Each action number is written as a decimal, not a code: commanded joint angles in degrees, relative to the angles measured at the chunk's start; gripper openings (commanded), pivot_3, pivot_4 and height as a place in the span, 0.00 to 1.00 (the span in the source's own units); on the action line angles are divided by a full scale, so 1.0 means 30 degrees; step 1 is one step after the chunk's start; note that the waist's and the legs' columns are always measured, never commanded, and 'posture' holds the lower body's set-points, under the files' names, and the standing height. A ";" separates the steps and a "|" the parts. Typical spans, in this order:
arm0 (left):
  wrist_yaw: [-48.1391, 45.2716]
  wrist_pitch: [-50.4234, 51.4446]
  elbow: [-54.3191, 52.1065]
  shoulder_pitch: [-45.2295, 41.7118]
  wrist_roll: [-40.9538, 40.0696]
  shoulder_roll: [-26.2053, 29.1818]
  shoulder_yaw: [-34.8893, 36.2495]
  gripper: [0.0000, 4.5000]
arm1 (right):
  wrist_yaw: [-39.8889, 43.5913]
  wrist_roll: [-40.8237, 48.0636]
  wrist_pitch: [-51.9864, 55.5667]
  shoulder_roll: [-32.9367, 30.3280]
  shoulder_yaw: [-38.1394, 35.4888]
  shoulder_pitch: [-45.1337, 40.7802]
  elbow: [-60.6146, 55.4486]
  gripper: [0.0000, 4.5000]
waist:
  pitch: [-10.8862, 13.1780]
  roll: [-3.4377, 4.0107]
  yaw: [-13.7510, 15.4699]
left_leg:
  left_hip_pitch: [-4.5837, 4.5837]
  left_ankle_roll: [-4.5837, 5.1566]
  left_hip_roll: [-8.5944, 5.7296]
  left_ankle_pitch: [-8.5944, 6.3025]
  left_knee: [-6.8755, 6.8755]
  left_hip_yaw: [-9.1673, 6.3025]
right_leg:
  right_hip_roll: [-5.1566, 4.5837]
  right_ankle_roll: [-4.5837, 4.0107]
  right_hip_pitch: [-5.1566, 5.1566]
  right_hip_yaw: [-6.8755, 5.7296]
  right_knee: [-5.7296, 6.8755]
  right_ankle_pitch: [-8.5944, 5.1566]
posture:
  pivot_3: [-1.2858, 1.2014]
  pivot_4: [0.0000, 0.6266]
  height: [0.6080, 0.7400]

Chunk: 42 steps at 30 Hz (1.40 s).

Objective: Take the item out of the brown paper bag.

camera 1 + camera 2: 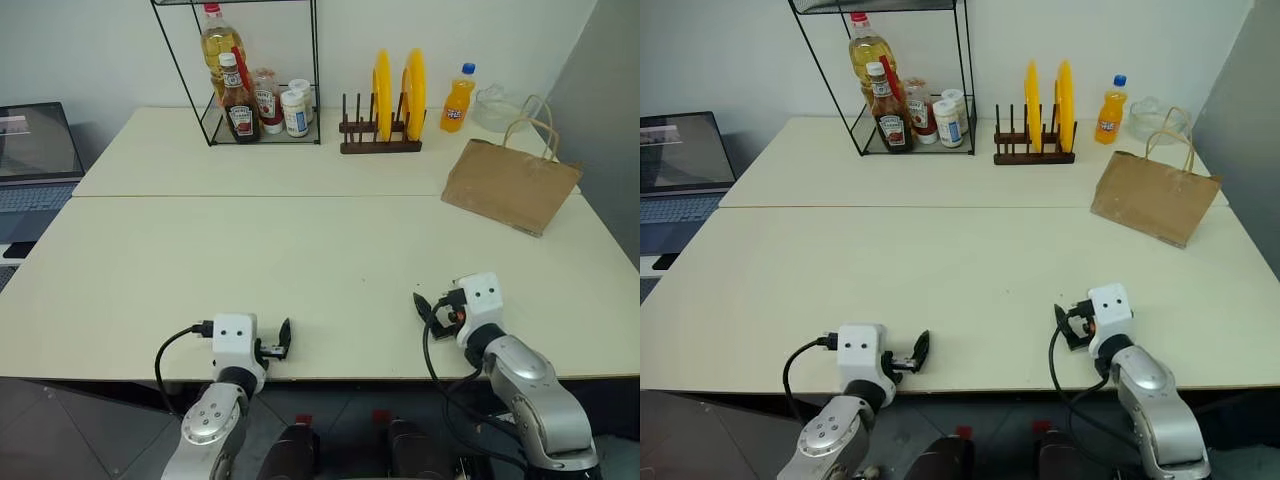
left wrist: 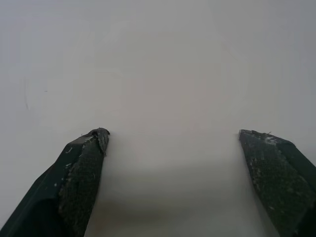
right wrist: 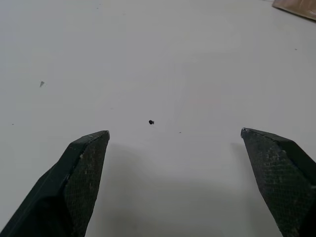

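The brown paper bag stands at the far right of the cream table, its two cord handles up. A corner of the bag also shows in the right wrist view. The item is hidden. My left gripper hovers low over the table's near edge, open, with bare tabletop between its fingers. My right gripper is open too, near the front edge and well short of the bag. In the left eye view the left gripper and right gripper sit far apart.
At the back stand a black wire rack with sauce bottles, a wooden rack with two yellow plates, an orange drink bottle and a glass bowl. A laptop sits at the left. A grey wall borders the right.
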 commanded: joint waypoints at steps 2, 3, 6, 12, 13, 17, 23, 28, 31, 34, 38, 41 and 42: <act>-0.0271 0.0027 -0.0434 -0.0528 0.0276 0.0506 -0.0056 1.00 | -0.0001 -0.0015 -0.0489 0.0136 0.0112 -0.0765 -0.0222 1.00 | 0.0001 -0.0001 -0.0008 | 0.0001 0.0000 0.0001 0.0000 0.0000 0.0003 | 0.0000 -0.0003 -0.0003 0.0006 0.0003 0.0002 | 0.52 0.24 1.00; -0.0495 -0.0072 -0.0455 -0.0645 -0.0113 0.0452 0.0112 1.00 | 0.0018 -0.0086 -0.0573 0.0069 0.0101 -0.0786 -0.0212 1.00 | 0.0001 -0.0001 -0.0003 | 0.0000 -0.0001 0.0000 0.0001 0.0000 0.0002 | 0.0000 -0.0005 -0.0008 0.0004 0.0007 0.0003 | 0.52 0.24 1.00; -0.1708 0.0194 -0.0443 -0.0765 -0.0835 0.1209 0.0391 1.00 | -0.0171 -0.0199 -0.0701 -0.0076 -0.0310 -0.0766 -0.0153 1.00 | 0.0002 -0.0004 0.0009 | -0.0004 -0.0002 -0.0008 0.0001 0.0001 -0.0002 | -0.0002 -0.0022 -0.0006 0.0004 0.0007 0.0013 | 0.52 0.24 1.00; -0.8315 0.2303 0.2323 -0.3236 -0.5408 0.6386 0.3717 1.00 | 0.0734 -0.0112 -0.1241 -0.2114 -0.1956 -0.2485 0.1318 1.00 | 0.0016 0.0021 -0.0036 | 0.0008 0.0000 0.0001 0.0003 0.0000 -0.0001 | 0.0008 -0.0020 -0.0015 -0.0009 0.0038 -0.0002 | 0.52 0.24 1.00; -0.8880 0.2355 0.3268 -0.4267 -0.5707 0.7185 0.4118 1.00 | 0.0979 -0.0040 -0.1236 -0.2639 -0.2249 -0.3000 0.1725 1.00 | 0.0017 0.0023 -0.0047 | 0.0018 0.0004 -0.0003 0.0009 0.0002 0.0010 | 0.0016 -0.0012 -0.0012 -0.0020 0.0050 -0.0008 | 0.52 0.24 1.00; -1.1618 0.1110 0.8359 -1.0212 -0.5290 0.9970 0.3641 1.00 | 0.2125 -0.0056 -0.0920 -0.5714 -0.3638 -0.6305 0.4756 1.00 | 0.0064 -0.0017 -0.0062 | 0.0006 0.0009 -0.0044 0.0014 0.0029 0.0024 | 0.0025 -0.0042 -0.0012 -0.0054 0.0074 0.0015 | 0.52 0.24 1.00; -1.5943 -0.1372 1.4295 -1.9867 -0.4110 0.8662 -0.0399 1.00 | 0.5120 -0.1346 -0.2629 -0.9855 -0.2058 -1.3238 1.3330 1.00 | 0.0075 -0.0043 -0.0069 | -0.0050 -0.0008 -0.0076 0.0022 0.0053 0.0088 | -0.0012 -0.0061 -0.0035 -0.0042 0.0056 0.0036 | 0.52 0.24 1.00; -1.8166 -0.2890 1.7352 -2.4467 -0.3722 0.5966 -0.2215 1.00 | 0.6703 -0.2623 -0.4397 -1.0682 -0.0641 -1.8415 2.0721 1.00 | 0.0090 -0.0070 -0.0521 | -0.0068 -0.0079 -0.0056 0.0047 0.0010 0.0214 | -0.0051 -0.0064 -0.0046 0.0032 -0.0017 0.0035 | 0.52 0.24 1.00; -1.9047 -0.4105 1.9185 -2.6244 -0.3244 0.4803 -0.2740 1.00 | 0.7504 -0.3575 -0.5710 -1.0999 0.0282 -2.0612 2.4382 1.00 | 0.0102 -0.0075 -0.0703 | -0.0079 -0.0075 -0.0057 0.0045 -0.0002 0.0340 | -0.0066 -0.0063 -0.0073 0.0093 -0.0052 0.0035 | 0.52 0.24 1.00; -1.9380 -0.5189 2.1080 -2.7947 -0.3042 0.3446 -0.2732 1.00 | 0.8600 -0.4575 -0.7034 -1.1113 0.1229 -2.2432 2.7284 1.00 | 0.0103 -0.0075 -0.0839 | -0.0078 -0.0072 -0.0050 0.0043 -0.0016 0.0374 | -0.0064 -0.0054 -0.0073 0.0096 -0.0095 0.0040 | 0.52 0.24 1.00; -1.9562 -0.6228 2.2324 -2.8796 -0.2671 0.2460 -0.2632 1.00 | 0.8975 -0.5533 -0.9261 -1.0904 0.1870 -2.4083 2.9793 1.00 | 0.0106 -0.0077 -0.0914 | -0.0078 -0.0066 -0.0048 0.0041 -0.0011 0.0383 | -0.0064 -0.0019 -0.0070 0.0101 -0.0108 0.0059 | 0.52 0.24 1.00; -1.9783 -0.6483 2.2439 -2.8712 -0.2471 0.2383 -0.2584 1.00 | 0.8868 -0.6029 -1.0478 -1.0713 0.2118 -2.4882 3.0844 1.00 | 0.0107 -0.0075 -0.0973 | -0.0065 -0.0068 -0.0040 0.0042 -0.0008 0.0391 | -0.0056 -0.0013 -0.0070 0.0108 -0.0092 0.0062 | 0.52 0.24 1.00; -1.9868 -0.6499 2.2429 -2.8679 -0.2439 0.2415 -0.2557 1.00 | 0.8886 -0.6134 -1.0693 -1.0634 0.2153 -2.5213 3.1095 1.00 | 0.0112 -0.0069 -0.0979 | -0.0064 -0.0068 -0.0040 0.0042 -0.0006 0.0388 | -0.0048 -0.0010 -0.0070 0.0107 -0.0089 0.0063 | 0.52 0.24 1.00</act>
